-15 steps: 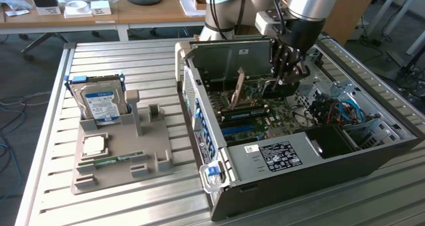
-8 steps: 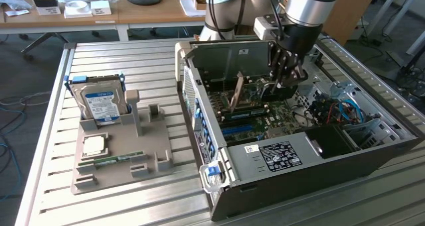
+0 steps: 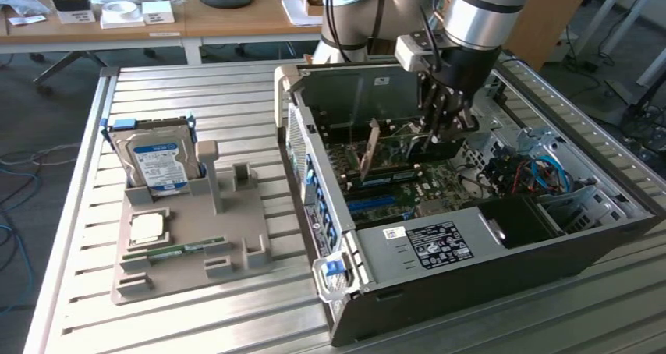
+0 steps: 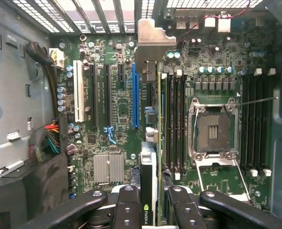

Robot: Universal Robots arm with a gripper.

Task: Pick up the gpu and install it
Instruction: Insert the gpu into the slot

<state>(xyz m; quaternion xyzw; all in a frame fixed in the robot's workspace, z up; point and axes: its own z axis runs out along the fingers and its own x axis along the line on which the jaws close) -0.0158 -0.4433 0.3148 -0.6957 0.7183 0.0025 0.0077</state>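
- The black gripper (image 3: 442, 136) on the big grey robot arm (image 3: 484, 11) hung down inside the open black and silver computer case (image 3: 469, 245).
- Its jaws were almost closed. They pinched the thin flat gpu card (image 4: 147, 191), with a black finger (image 4: 126, 210) pressed on each side.
- The gpu card stood up on its edge, so the wrist view saw it as a thin line. It had a green board on one side and a black part with a small green logo near the jaws.
- Its long silver metal end bracket (image 4: 153, 40) was still short of the slotted back wall of the case.
- The gpu card was over the green motherboard (image 4: 117, 90). It sat just beside the long blue slot (image 4: 135, 95), between that slot and the black memory slots (image 4: 174, 124). I could not tell if it was pushed into a slot.
- The case also held a square chip socket with a silver frame (image 4: 212, 131) and a bunch of coloured wires (image 4: 48, 138).
- A grey plastic holder tray (image 3: 167, 284) lay on the metal slatted tabletop (image 3: 208, 97), to the exterior view's left of the case.
- In the tray, a silver hard drive with a blue-white label (image 3: 156, 163) stood upright. A square silver chip (image 3: 148, 228) and a narrow green memory stick (image 3: 182, 250) lay flat.
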